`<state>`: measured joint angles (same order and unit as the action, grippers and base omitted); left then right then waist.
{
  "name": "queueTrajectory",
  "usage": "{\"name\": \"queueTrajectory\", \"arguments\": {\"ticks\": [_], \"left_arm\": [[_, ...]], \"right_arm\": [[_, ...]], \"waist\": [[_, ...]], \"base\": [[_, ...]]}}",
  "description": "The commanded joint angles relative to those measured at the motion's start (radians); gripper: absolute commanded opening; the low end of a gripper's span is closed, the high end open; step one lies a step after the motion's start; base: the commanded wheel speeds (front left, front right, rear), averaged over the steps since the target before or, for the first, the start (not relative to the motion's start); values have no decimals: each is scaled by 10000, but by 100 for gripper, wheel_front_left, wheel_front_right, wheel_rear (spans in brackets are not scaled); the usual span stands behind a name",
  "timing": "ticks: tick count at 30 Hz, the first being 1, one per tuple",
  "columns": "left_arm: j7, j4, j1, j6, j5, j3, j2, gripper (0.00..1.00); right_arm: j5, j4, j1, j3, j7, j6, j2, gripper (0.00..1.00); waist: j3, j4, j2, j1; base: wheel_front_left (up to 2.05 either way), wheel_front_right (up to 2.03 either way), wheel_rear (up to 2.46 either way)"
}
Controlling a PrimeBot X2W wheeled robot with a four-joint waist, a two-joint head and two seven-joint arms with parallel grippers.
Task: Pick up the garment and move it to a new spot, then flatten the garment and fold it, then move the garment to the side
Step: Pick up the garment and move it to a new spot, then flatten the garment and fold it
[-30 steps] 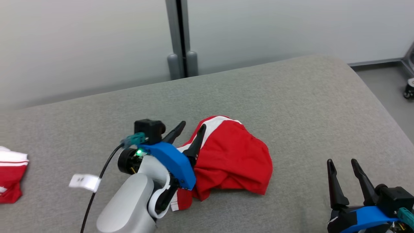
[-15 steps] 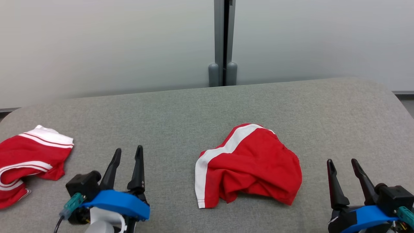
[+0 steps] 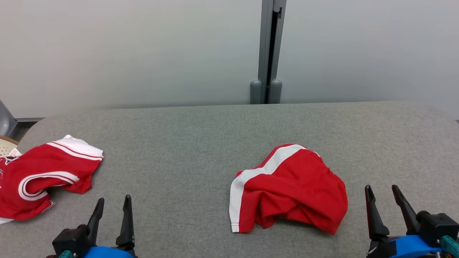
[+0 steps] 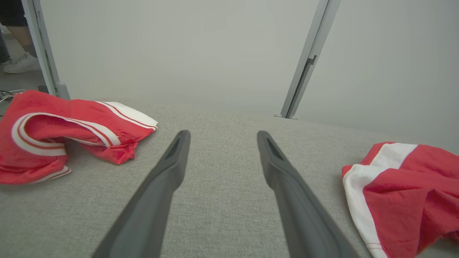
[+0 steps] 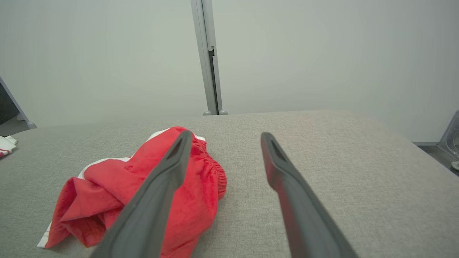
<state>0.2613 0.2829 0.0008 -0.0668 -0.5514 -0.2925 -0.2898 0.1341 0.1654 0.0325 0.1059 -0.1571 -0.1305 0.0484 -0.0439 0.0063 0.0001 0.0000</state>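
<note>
Garment (image 3: 290, 188) of red cloth with a white side stripe lies crumpled on the grey padded table (image 3: 200, 136), right of the middle in the head view. Its striped edge is turned toward the robot's left and its folds bunch along the near side. No finger touches it.

The left gripper (image 3: 114, 198) sits low at the near edge, well to the left of the heap, its two dark fingers spread apart and empty. In the left wrist view bare grey fabric shows between them, with the garment off at the right edge.

The right gripper (image 3: 381, 187) rests at the near right, just beside the heap's right end but apart from it, jaws likewise wide with nothing between them. In the right wrist view its left finger crosses in front of the red cloth, whose gathered waistband shows.

A second red piece (image 3: 46, 175) with white bands lies rumpled at the table's left end, well apart from the garment. Behind the table stands a pale wall with a grey post (image 3: 268, 53). In the left wrist view a person's white shoe (image 4: 22, 63) shows on the floor at top left.
</note>
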Motion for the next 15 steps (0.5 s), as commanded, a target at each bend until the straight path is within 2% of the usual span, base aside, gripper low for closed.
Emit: {"name": "queueTrajectory", "arguments": {"ticks": [1, 8, 15], "left_arm": [[33, -69, 124, -53, 68, 16, -110, 100], [7, -245, 409, -121, 132, 50, -380, 100], [-108, -254, 313, -112, -145, 96, -273, 100]], "right_arm": [[-60, 4, 127, 2, -36, -5, 36, 100], [-180, 74, 168, -22, 14, -5, 36, 100], [-140, 163, 135, -178, 26, -5, 36, 100]], "waist": [[-8, -24, -1, 0], [-10, -184, -1, 0], [45, -293, -1, 0]], "base": [[0, 0, 0], [0, 0, 0], [0, 0, 0]]}}
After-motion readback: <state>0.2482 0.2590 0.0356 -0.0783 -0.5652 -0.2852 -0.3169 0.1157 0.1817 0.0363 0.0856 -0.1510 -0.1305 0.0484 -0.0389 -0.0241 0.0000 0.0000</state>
